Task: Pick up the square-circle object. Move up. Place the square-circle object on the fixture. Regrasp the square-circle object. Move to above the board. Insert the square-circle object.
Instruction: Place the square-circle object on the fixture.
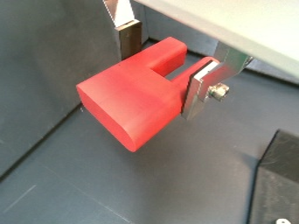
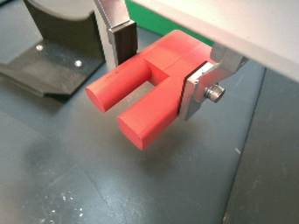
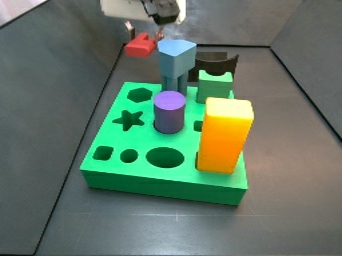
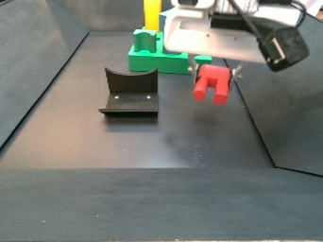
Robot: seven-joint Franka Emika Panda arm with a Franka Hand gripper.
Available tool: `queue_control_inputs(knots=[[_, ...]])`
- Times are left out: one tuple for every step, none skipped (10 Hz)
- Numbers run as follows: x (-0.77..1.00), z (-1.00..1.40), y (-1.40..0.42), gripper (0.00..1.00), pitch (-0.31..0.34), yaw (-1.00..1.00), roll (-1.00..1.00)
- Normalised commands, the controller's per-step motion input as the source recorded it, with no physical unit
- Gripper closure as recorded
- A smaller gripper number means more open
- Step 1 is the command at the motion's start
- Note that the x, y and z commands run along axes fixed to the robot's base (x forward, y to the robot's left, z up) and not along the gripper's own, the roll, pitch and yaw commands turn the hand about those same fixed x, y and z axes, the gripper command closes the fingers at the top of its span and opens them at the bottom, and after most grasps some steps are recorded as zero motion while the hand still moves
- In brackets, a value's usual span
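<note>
Red block (image 4: 212,82) hangs at centre frame in a side view, clamped between the gripper's (image 2: 163,68) closed fingers, clear of the floor. The fixture (image 4: 127,93) sits left of centre; a tilted, shallow grip risks slipping during placement there.

— What can't you make out from here?

— The gripper (image 4: 212,64) runs off the frame's 12 o'clock edge in a side view, so you see only its lower body. The board (image 4: 158,59) sits mostly behind it.

— And the square-circle object (image 3: 139,45)?

— Clear in that side view; its shape is readable. The fixture (image 2: 52,52) is cropped at 10 o'clock.
</note>
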Motion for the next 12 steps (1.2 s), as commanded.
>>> queue_control_inputs(knots=[[-0.01,1.00,0.01,1.00,0.020,0.00,0.03],[-0.02,1.00,0.01,1.00,0.029,-0.01,0.04],[-0.02,1.00,0.01,1.00,0.035,-0.02,0.06],[-0.03,1.00,0.01,1.00,0.040,-0.02,0.07],[-0.03,1.00,0.02,1.00,0.045,-0.02,0.08],[-0.03,0.87,0.01,1.00,0.053,-0.01,0.09],[-0.02,0.72,0.01,1.00,0.059,0.00,0.09],[-0.01,0.52,0.01,1.00,0.071,0.01,0.09],[0.00,0.42,0.01,1.00,0.076,0.02,0.09],[0.00,0.22,0.01,1.00,0.088,0.02,0.09],[1.00,-0.02,-0.47,1.00,0.549,1.00,-0.10],[1.00,-0.03,-0.46,1.00,0.582,0.99,-0.10]])
